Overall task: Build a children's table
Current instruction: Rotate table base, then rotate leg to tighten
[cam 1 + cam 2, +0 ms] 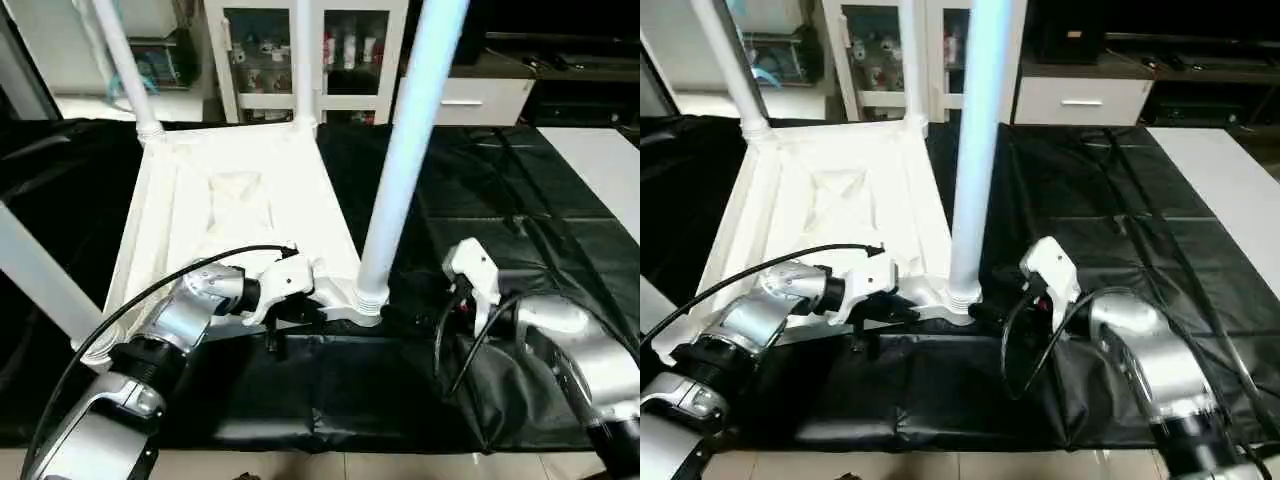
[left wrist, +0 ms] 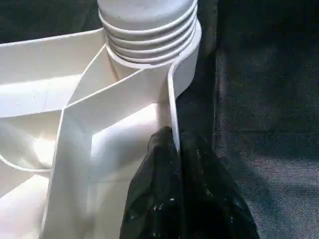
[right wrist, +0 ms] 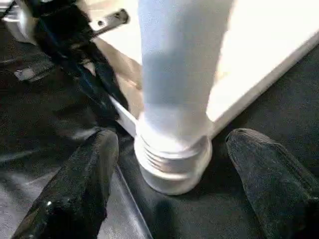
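Note:
The children's table lies upside down: its white square top (image 1: 240,200) shows its ribbed underside. A long white leg (image 1: 410,150) stands upright in the near right corner socket (image 1: 370,295). Two more legs rise at the far left corner (image 1: 125,60) and the far right corner (image 1: 303,60). Another leg (image 1: 35,275) slants past the near left corner. My left gripper (image 2: 175,144) is shut on the top's thin rim wall beside the near right socket. My right gripper (image 3: 174,137) is open, one black finger (image 3: 89,174) on each side of that leg's ribbed base, not touching it.
A black cover (image 1: 520,220) drapes the work table, with free room to the right of the top. A white cabinet with glass doors (image 1: 350,50) stands behind. A pale surface (image 1: 600,160) lies at the far right. A black cable (image 1: 150,290) loops over my left forearm.

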Controlling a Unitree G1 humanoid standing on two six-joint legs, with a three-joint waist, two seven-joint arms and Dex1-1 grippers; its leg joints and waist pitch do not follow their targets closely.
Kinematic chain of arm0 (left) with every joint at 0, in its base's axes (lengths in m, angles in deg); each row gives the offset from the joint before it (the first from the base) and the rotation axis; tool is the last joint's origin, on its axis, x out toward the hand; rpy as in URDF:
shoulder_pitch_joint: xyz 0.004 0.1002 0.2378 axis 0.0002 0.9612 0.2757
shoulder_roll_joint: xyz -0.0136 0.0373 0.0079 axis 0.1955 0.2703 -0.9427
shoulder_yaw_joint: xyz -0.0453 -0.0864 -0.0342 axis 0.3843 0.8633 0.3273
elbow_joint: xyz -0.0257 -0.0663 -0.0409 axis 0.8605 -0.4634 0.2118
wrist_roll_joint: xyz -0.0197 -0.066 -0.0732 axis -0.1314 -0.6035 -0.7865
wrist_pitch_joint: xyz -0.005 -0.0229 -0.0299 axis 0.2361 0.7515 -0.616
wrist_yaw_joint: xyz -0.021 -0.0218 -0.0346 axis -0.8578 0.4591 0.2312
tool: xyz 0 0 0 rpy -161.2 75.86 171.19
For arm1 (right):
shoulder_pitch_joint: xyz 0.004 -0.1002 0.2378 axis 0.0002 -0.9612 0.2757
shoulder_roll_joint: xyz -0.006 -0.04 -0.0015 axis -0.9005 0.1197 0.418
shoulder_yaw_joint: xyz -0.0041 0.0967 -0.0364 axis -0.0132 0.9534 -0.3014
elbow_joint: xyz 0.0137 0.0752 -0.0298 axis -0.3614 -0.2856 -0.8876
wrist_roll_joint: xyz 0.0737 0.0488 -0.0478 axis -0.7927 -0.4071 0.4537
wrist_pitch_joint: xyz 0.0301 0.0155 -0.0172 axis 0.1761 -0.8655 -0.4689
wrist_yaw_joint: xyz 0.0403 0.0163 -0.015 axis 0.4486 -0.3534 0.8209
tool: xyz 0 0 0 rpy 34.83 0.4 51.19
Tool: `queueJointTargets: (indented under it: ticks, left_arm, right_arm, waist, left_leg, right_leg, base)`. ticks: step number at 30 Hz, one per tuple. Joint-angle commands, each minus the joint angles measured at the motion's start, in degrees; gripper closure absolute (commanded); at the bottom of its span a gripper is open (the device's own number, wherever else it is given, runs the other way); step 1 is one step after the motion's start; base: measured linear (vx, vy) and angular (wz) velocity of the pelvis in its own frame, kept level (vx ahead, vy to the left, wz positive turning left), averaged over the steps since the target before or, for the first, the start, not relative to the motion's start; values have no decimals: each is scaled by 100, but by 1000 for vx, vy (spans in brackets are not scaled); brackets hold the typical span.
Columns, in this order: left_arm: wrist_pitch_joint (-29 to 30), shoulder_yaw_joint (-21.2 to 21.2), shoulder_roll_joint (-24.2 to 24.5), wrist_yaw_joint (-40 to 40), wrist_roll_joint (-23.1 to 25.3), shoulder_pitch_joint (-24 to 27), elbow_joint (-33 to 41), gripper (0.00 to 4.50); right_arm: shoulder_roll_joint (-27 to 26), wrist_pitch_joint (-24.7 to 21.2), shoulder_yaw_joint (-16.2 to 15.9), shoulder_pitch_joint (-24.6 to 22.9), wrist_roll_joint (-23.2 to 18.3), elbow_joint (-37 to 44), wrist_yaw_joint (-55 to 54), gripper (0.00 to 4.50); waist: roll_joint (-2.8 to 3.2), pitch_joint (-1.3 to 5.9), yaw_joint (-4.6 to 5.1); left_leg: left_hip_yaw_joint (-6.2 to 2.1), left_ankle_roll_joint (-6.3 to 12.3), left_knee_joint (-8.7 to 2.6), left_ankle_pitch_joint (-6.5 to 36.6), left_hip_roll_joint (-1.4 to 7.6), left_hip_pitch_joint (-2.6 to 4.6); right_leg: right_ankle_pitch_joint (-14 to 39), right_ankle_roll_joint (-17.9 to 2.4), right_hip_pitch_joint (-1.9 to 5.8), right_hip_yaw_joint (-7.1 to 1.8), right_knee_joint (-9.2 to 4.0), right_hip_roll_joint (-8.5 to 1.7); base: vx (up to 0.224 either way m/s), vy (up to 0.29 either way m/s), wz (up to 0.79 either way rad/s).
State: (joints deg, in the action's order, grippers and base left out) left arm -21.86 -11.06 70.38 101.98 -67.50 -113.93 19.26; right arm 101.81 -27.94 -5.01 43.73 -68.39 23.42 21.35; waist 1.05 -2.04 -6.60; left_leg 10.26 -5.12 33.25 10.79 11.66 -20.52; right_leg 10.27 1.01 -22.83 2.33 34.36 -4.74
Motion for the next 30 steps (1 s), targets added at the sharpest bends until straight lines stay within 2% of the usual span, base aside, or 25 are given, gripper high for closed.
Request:
queueJointTargets:
  ticks: [1,2,4,5,6,8,10,13,14,15,16,20,24,30]
  left_arm:
    - [-62,-452,-45,378,202,125,-93,450]
    - [-66,-455,-48,381,204,124,-94,450]
    - [-70,-460,-55,370,208,118,-109,450]
    - [-88,-477,-69,348,222,109,-138,450]
    - [-101,-487,-77,333,232,105,-155,450]
    - [-101,-489,-87,324,237,101,-169,450]
    - [-104,-478,-105,290,250,96,-194,450]
    - [-107,-463,-119,260,267,92,-203,450]
    - [-101,-460,-118,262,268,93,-196,450]
    - [-101,-460,-119,260,269,92,-199,450]
    - [-107,-459,-123,254,273,88,-213,450]
    - [-131,-464,-124,241,294,79,-252,450]
    - [-144,-456,-133,227,316,60,-291,450]
    - [-213,-449,-125,134,371,4,-410,450]
  right_arm:
    - [-19,150,-100,151,98,-282,143,74]
    - [-39,221,-169,218,156,-402,194,74]
    - [-55,295,-219,274,205,-517,249,74]
    - [-129,449,-306,404,317,-759,289,74]
    - [-159,513,-329,450,360,-855,292,74]
    - [-206,604,-362,531,423,-998,269,74]
    - [-351,764,-349,703,468,-1287,193,108]
    - [-456,842,-348,833,469,-1479,181,127]
    - [-499,888,-334,869,470,-1529,170,127]
    - [-505,894,-333,875,470,-1537,171,151]
    - [-545,945,-330,917,480,-1606,190,151]
    - [-585,1147,-381,1014,599,-1850,229,183]
    - [-593,1375,-448,1132,765,-2104,263,186]
    - [-515,1530,-540,1183,900,-2280,377,188]
  waist:
    - [-80,301,46]
    - [-69,305,38]
    - [-77,310,40]
    - [-57,317,35]
    - [-64,311,42]
    - [-63,314,45]
    - [-66,319,57]
    - [-63,317,51]
    - [-81,318,53]
    - [-75,319,51]
    - [-83,323,53]
    - [-71,303,80]
    - [-73,292,91]
    - [-65,290,109]
  left_leg:
    - [-3,235,-383,1138,132,24]
    - [5,238,-374,1125,134,43]
    - [9,242,-372,1104,132,31]
    - [11,252,-367,1116,142,42]
    - [12,243,-373,1149,134,26]
    - [17,239,-370,1177,141,44]
    - [21,224,-372,1216,141,42]
    - [21,231,-376,1257,150,46]
    - [26,247,-372,1226,150,45]
    - [25,264,-373,1182,150,34]
    - [28,275,-367,1159,147,27]
    - [28,243,-381,1345,149,27]
    - [24,199,-394,1480,150,34]
    - [27,190,-399,1546,150,35]
  right_leg:
    - [1161,-1265,221,-185,-387,-297]
    - [1077,-1311,215,-184,-382,-292]
    - [983,-1356,230,-170,-367,-288]
    - [911,-1386,221,-169,-358,-297]
    - [958,-1392,229,-159,-365,-294]
    - [939,-1413,222,-159,-361,-292]
    - [944,-1426,225,-155,-355,-299]
    - [988,-1420,222,-152,-355,-305]
    - [930,-1424,222,-152,-351,-300]
    - [881,-1430,228,-148,-338,-301]
    - [858,-1431,234,-147,-334,-303]
    - [1175,-1376,218,-149,-371,-320]
    - [1461,-1295,207,-151,-402,-321]
    - [1527,-1280,197,-152,-411,-315]
  base:
    - [0,0,0]
    - [0,0,0]
    - [0,0,0]
    - [0,0,0]
    - [0,0,0]
    - [0,0,0]
    - [0,0,0]
    - [0,0,0]
    - [0,0,0]
    - [0,0,0]
    - [0,0,0]
    - [0,0,0]
    - [0,0,0]
    - [0,0,0]
